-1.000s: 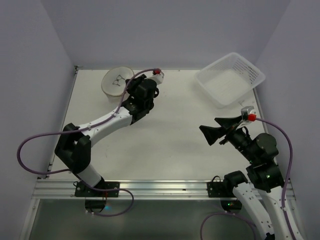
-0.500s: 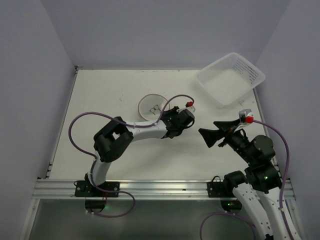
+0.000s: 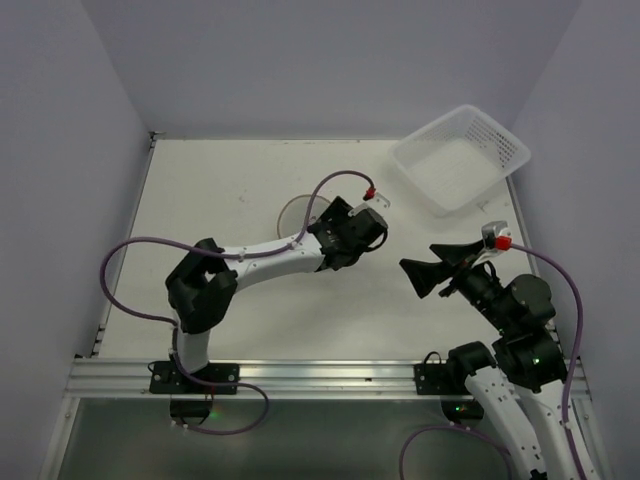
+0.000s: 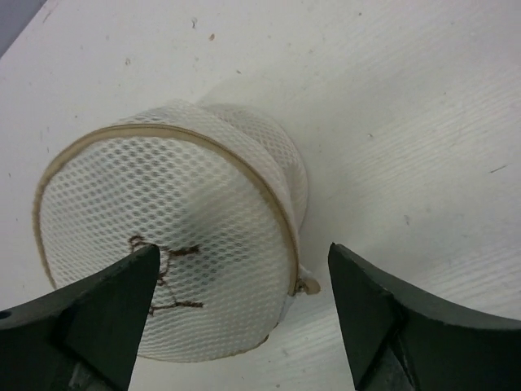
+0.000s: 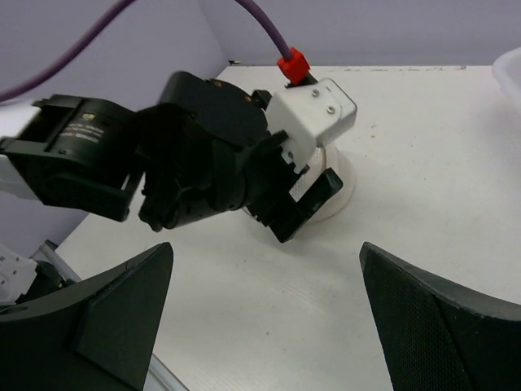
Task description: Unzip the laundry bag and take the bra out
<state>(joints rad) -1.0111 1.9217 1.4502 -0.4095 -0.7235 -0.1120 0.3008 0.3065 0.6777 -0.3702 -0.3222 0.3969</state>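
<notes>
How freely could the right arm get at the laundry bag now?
Probably not freely: the left fingers stand open right above the laundry bag, and that arm lies between it and the right fingers.

The laundry bag (image 4: 163, 244) is a round, puck-shaped case of white mesh with a tan zipper rim (image 4: 273, 199) circling its flat face. A small dark bra drawing (image 4: 167, 273) marks that face, which is turned upward. The zipper looks closed, its pull (image 4: 308, 285) at the rim. The bag lies near the middle of the table (image 4: 407, 122), a little toward the far edge.
</notes>
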